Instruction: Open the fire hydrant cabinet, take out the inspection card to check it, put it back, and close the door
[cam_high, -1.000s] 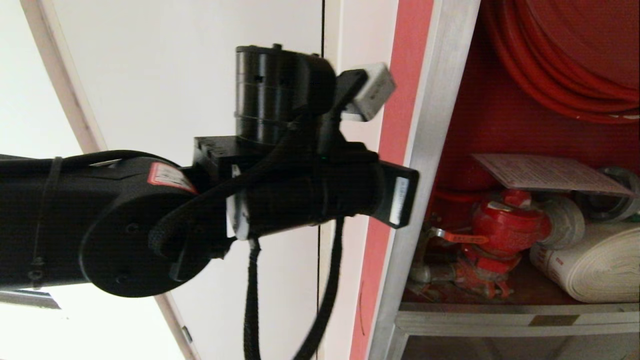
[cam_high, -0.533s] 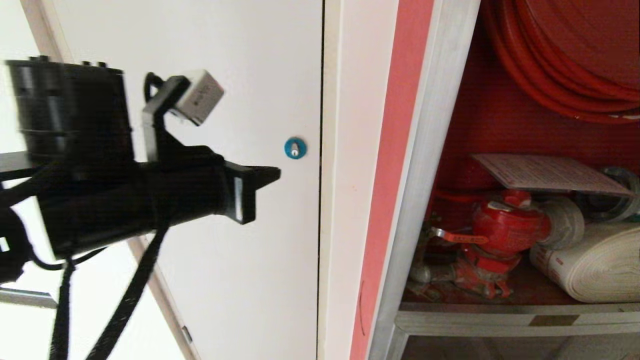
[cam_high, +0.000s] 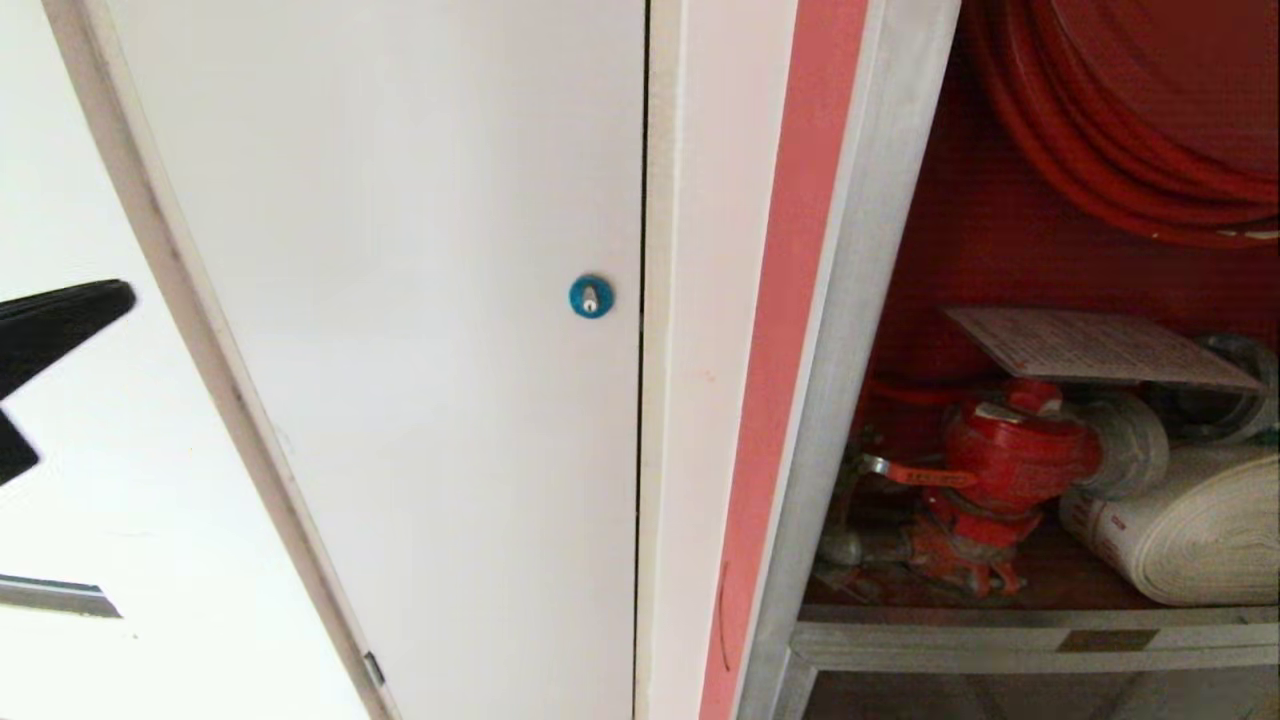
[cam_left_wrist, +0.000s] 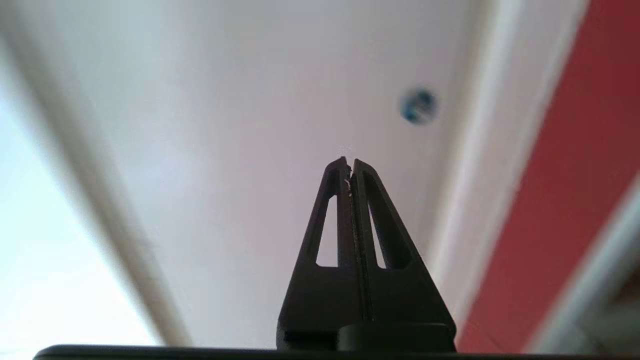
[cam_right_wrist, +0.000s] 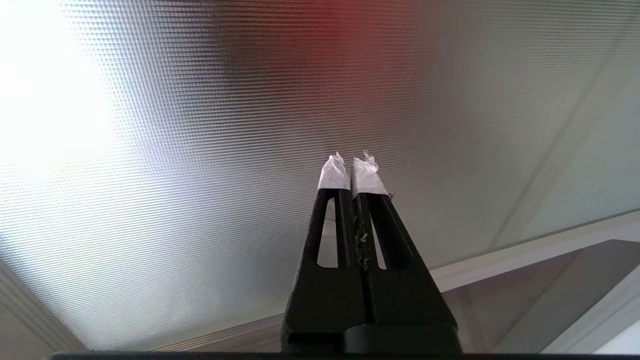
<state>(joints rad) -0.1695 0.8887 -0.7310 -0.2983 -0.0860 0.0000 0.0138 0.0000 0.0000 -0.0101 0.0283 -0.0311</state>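
Left arm has pulled back fast: a second ago it filled the middle of the head view, crossing the white door and reaching the silver frame; half a second ago it sat over the left half; now only a dark sliver of the left tool (cam_high: 45, 330) shows at the left edge. That uncovers the white door (cam_high: 420, 300) and its round blue lock (cam_high: 591, 296), both unmoved. In the left wrist view the left tool (cam_left_wrist: 349, 162) has its fingers pressed together, nothing between them, pointing at the white door with the blue lock (cam_left_wrist: 418, 106) off to one side and blurred. The fire hydrant cabinet (cam_high: 860, 300) stands open at right, same as before: the inspection card (cam_high: 1090, 347) lies flat on top of the red valve (cam_high: 1010, 455), well apart from the left tool, with the coiled red hose (cam_high: 1110, 150) above and the rolled white hose (cam_high: 1190, 530) beside the valve. Right tool (cam_right_wrist: 352, 162) is out of the head view; its own camera shows taped fingertips (cam_right_wrist: 334, 175) pressed together, empty, in front of a ribbed translucent panel (cam_right_wrist: 200, 150).
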